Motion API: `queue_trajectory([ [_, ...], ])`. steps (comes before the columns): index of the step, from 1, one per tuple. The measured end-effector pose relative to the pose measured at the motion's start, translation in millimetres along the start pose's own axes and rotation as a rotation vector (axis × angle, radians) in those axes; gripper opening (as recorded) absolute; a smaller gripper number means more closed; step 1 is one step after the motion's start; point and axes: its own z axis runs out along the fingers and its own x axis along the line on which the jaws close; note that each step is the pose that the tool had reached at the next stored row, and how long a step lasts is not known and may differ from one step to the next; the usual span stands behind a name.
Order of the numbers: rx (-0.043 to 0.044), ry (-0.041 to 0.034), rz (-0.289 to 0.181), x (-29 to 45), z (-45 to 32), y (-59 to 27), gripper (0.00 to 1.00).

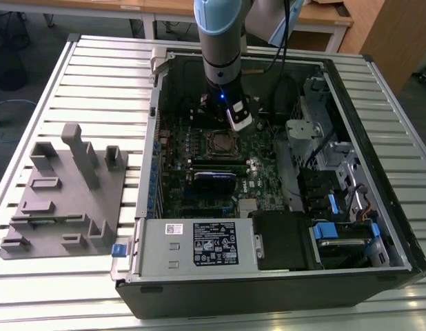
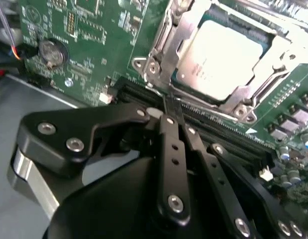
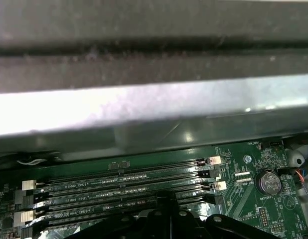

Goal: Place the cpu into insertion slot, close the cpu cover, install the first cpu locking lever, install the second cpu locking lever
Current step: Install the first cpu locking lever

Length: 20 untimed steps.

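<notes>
Silver-grey, the cpu (image 2: 219, 62) lies in the insertion slot (image 2: 191, 94) under the cpu cover (image 2: 166, 57). The pincer (image 2: 170, 107), clenched and empty, hovers just beside; pressing a lever needs slow, straight contact.

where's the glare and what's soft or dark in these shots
In the second wrist view, glare washes out the cpu top, and the claw up close looks soft. In the first wrist view, a bright reflection bands the metal case wall, with dark shade above it. In the exterior view, the computer case interior is dim.
</notes>
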Motion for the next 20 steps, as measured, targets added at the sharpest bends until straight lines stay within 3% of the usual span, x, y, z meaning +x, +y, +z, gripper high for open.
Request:
queue_trajectory([
  [4,-0.0038,-0.0004,0.000,-0.3,-0.8,0.5,0.10],
  [9,-0.0028,0.0002,0.001,-1.0,-6.1,1.9,0.10],
  [20,-0.0022,-0.0009,0.004,-1.9,-7.9,-0.7,0.10],
])
